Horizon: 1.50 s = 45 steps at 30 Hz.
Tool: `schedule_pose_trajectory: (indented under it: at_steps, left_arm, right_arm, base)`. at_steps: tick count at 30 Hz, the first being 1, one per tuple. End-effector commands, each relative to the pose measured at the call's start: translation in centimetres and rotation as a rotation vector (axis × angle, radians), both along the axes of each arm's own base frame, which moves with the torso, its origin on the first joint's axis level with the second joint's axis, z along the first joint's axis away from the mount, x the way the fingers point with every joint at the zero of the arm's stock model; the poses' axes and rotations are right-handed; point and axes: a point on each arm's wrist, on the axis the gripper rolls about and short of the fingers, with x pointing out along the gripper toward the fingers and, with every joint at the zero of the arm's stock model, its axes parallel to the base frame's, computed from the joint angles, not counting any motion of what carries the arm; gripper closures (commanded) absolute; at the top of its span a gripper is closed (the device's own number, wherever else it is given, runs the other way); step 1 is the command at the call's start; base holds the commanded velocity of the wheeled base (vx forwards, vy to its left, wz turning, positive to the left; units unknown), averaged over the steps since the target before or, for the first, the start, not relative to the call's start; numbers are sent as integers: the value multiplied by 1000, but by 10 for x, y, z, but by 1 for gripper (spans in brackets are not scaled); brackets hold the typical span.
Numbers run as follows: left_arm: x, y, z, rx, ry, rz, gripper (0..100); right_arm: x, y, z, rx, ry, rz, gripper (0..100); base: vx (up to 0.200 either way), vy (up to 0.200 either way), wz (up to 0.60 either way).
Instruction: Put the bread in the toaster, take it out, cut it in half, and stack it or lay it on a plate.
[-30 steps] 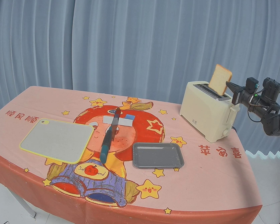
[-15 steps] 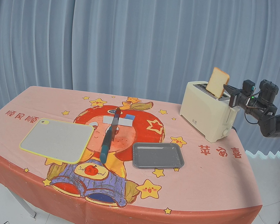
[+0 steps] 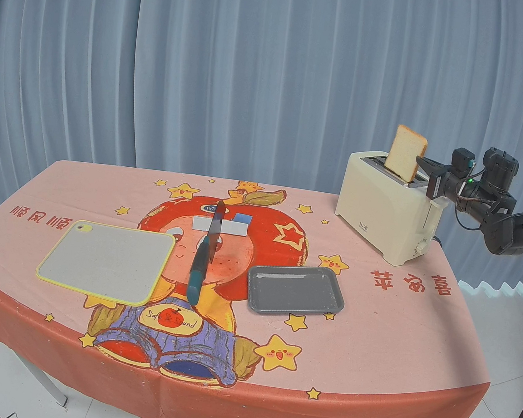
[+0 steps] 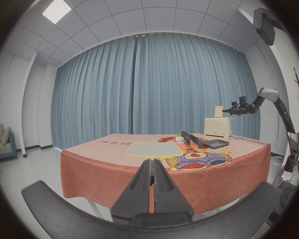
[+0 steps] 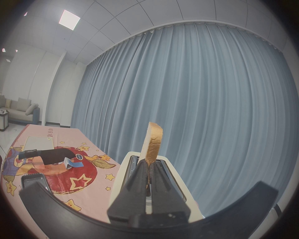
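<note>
Right wrist view: the right end effector (image 5: 149,165) grips the bread (image 5: 151,141) by its side edge at the toaster (image 5: 121,183). Left wrist view: the left end effector (image 4: 152,165) is closed on nothing, away from the worktop (image 4: 93,155).

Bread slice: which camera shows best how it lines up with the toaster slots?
Right wrist view: the bread slice is close and edge-on, pinched by the right gripper above the toaster slots. Head view shows its broad face, tilted, at the toaster top. Left wrist view shows it tiny and far off.
</note>
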Motion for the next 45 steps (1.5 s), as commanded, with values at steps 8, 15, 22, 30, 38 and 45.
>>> schedule_pose_trajectory:
  at_steps: [8,15,22,30,38,45]
  left_arm:
    - [1,0,-5,0,16,1,100]
    - [1,0,-5,0,16,1,100]
    - [1,0,-5,0,16,1,100]
    - [1,0,-5,0,16,1,100]
    - [1,0,-5,0,18,1,100]
    - [1,0,-5,0,16,-1,100]
  right_arm:
    - [4,0,-8,-8,14,-1,100]
    - [6,1,-15,-34,16,-5,100]
    - [6,4,-15,-34,18,-5,100]
    - [1,9,-18,-28,38,6,0]
    - [-1,6,-20,-28,46,0,0]
    - [-12,2,-7,-22,22,-11,0]
  base:
    - [0,0,0]
    - [0,0,0]
    - [0,0,0]
    - [0,0,0]
    - [0,0,0]
    - [0,0,0]
